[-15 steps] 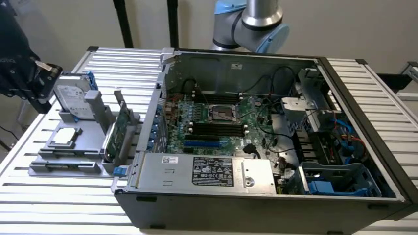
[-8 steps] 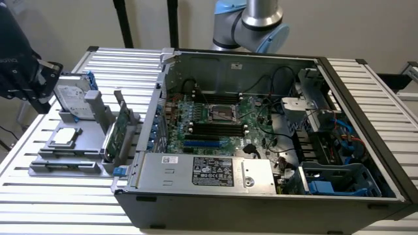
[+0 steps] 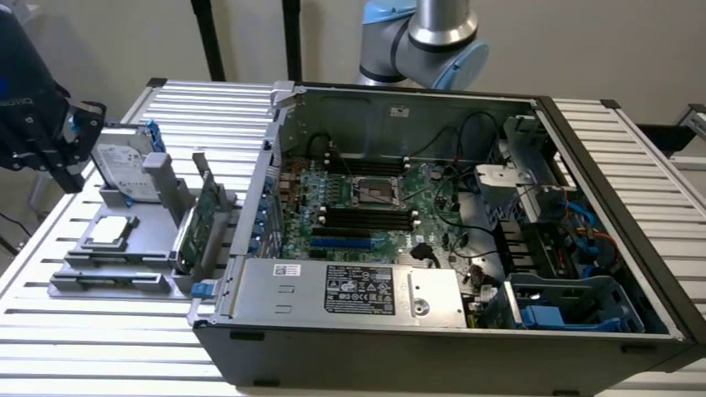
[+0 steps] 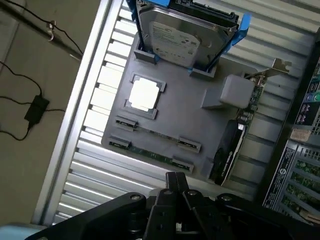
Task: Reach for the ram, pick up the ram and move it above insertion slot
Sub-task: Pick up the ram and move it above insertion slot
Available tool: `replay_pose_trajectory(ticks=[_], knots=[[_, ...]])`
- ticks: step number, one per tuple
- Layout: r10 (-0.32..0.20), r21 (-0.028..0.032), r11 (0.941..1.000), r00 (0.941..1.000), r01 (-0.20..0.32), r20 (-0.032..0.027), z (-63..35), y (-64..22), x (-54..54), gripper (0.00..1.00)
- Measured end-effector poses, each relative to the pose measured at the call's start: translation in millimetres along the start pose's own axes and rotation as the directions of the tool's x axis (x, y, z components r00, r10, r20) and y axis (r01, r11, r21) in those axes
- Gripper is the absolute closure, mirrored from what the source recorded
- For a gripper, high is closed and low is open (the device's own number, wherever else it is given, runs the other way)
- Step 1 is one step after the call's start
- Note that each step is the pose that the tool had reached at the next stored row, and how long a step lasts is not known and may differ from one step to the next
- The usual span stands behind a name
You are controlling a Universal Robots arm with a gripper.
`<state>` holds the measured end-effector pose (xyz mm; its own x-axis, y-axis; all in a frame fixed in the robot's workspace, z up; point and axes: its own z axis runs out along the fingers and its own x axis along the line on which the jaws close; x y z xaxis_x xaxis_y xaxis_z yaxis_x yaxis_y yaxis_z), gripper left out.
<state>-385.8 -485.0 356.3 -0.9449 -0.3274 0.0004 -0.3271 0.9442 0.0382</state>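
The gripper (image 4: 175, 181), closed and empty, hovers near seemingly two ram sticks (image 4: 152, 156) on one tray (image 4: 197, 125).

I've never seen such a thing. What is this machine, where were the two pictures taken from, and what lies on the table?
It is a robot arm with a gripper, a two-fingered clamp, at its end. One picture comes from a camera standing off the arm; the other from a camera on the wrist, looking down past the gripper. On the slatted table sits an open computer case; its board has long black insertion slots. At the exterior view's left, a grey holder carries parts: a hard drive, a silver processor, a card with a metal bracket and the ram, seemingly two thin green sticks. The gripper is shut, holds nothing and hangs above the holder, nearest the ram.
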Motion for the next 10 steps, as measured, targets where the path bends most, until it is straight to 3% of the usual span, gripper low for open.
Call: replay_pose_trajectory(ticks=[5, 10], knots=[[-0.092, -0.0001, 0.9958, 0.9958, 0.092, -0.0038, 0.5, 0.0, 0.0, 0.89], [-0.182, -0.0005, 0.9833, 0.9833, 0.182, -0.0071, 1.1, 0.0, 0.0, 0.89]])
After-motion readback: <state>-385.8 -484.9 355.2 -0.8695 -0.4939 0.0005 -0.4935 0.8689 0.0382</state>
